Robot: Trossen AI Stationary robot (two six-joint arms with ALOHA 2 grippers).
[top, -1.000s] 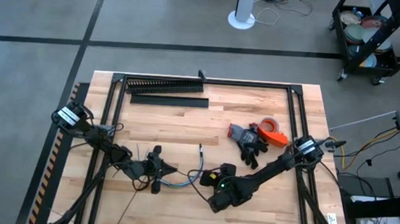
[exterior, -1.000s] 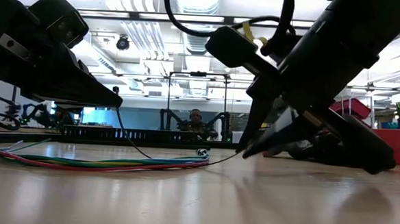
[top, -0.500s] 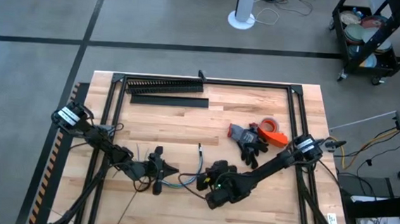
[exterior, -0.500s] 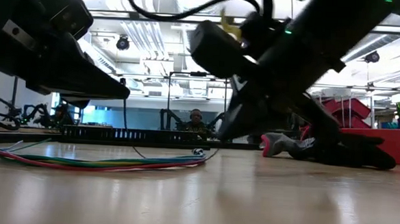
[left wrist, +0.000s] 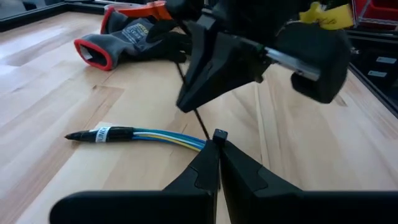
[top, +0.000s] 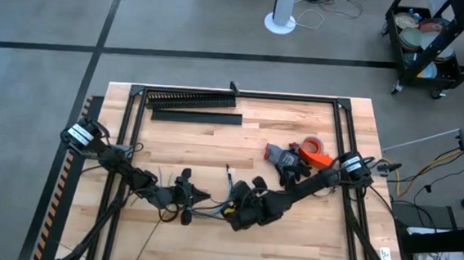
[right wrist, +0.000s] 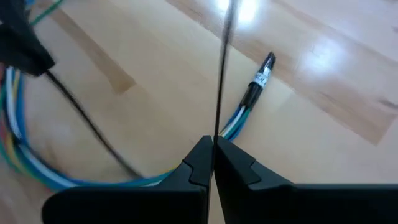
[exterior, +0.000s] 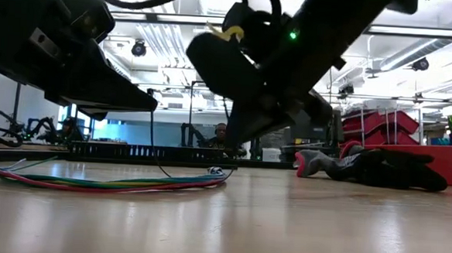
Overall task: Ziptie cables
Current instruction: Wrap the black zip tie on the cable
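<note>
Cables [top: 210,210] lie unbound toward the worktop's [top: 214,153] six o'clock edge. Both pincers, left [top: 197,197] and right [top: 230,212], are clamped together on one ziptie [right wrist: 219,87]. Judged early stage: looping and cinching remain.

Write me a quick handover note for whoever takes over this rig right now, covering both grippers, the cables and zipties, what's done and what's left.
Left gripper: low over the table's front middle, jaws shut on a ziptie.
Right gripper: close beside it, just right of it in the high view, jaws shut on a thin dark strip, seemingly the same ziptie.
Cables: lying loose on the wood between the two grippers, sleeved end pointing to the far side.
Done: ziptie picked up and brought to the cables.
Left: no loop shows closed around the bundle; wrap, thread and tighten.
</note>
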